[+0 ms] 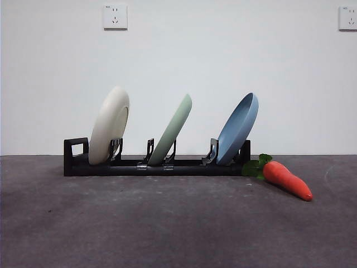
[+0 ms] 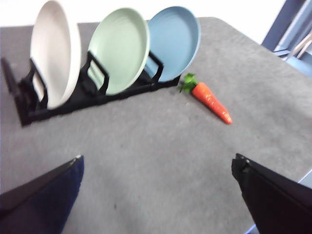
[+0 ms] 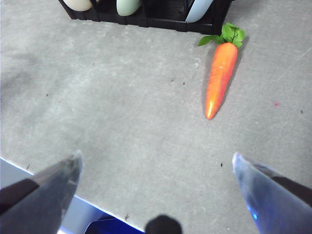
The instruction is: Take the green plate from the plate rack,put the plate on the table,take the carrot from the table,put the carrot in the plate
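The green plate (image 1: 173, 129) stands in the middle slot of the plate rack (image 1: 156, 166), leaning on edge between a pair of upright prongs, with a cream-white plate (image 1: 109, 125) in the slot toward the rack's square-loop end and a blue plate (image 1: 239, 128) in the slot at the other end; the three plates stand apart from one another. The rack sits on the table (image 1: 167, 223), and the carrot (image 1: 285, 180) lies flat on the table just beside the rack's blue-plate end, its green leaves nearest the rack and its pointed tip turned away from it. The left gripper (image 2: 156, 195) hangs over bare table with its two jaws spread wide and nothing between them; the rack and all three plates lie well ahead of it, the green plate (image 2: 119, 49) showing its broad face toward this hand, and the carrot (image 2: 209, 98) lies ahead and off to one side of the gap between the jaws. The right gripper (image 3: 156, 185) also hangs above bare table with its jaws spread wide and empty; the carrot (image 3: 220, 78) lies ahead of it with its tip pointing back toward the hand, nearer to one jaw than the other, and the rack's lower edge (image 3: 146, 17) sits farther ahead beyond the carrot's leaves. Neither hand touches anything.
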